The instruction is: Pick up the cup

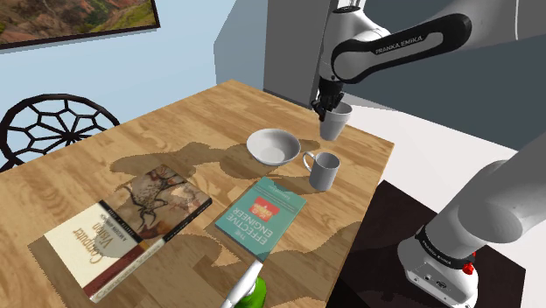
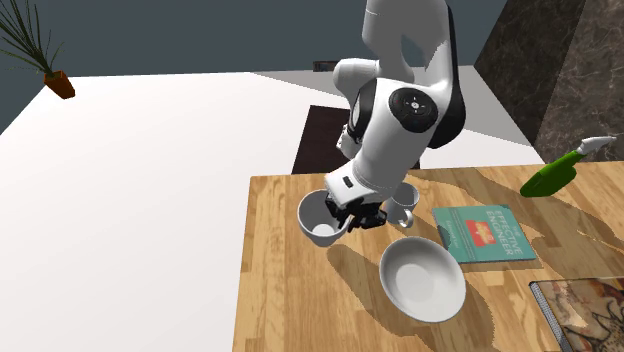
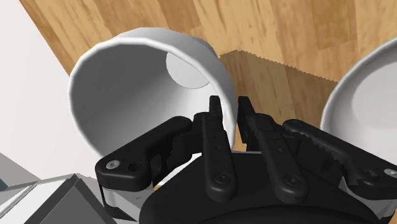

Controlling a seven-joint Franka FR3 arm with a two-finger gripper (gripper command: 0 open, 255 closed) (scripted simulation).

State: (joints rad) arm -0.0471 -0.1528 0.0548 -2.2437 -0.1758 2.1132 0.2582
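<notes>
Green spray bottle (image 1: 252,294), at six o'clock of the shoulder view, by the near edge of the wooden table (image 1: 79,179). Next in: brown-covered book (image 1: 127,223) at eight o'clock and teal book (image 1: 261,214) nearer the centre, both lying flat. Further: light grey handled mug (image 1: 323,170), upright, with white bowl (image 1: 273,145) just beside it at ten o'clock; neither is touched. Farthest item, at two o'clock from the bowl by the table's far edge: plain white cup (image 1: 335,123), the task's thing, hanging from the black gripper (image 1: 325,110). Wrist view: fingers (image 3: 216,130) drawn close together, pinching the cup's wall at the rim, one inside and one outside. Second exterior view: cup tilted, its shadow on the wood lying apart from its base, so it is judged just clear of the table. Status: approach and grasp done; lift judged begun. Remaining: raise it further with a firm pinch, since a hold on the rim alone may let the cup swing.
</notes>
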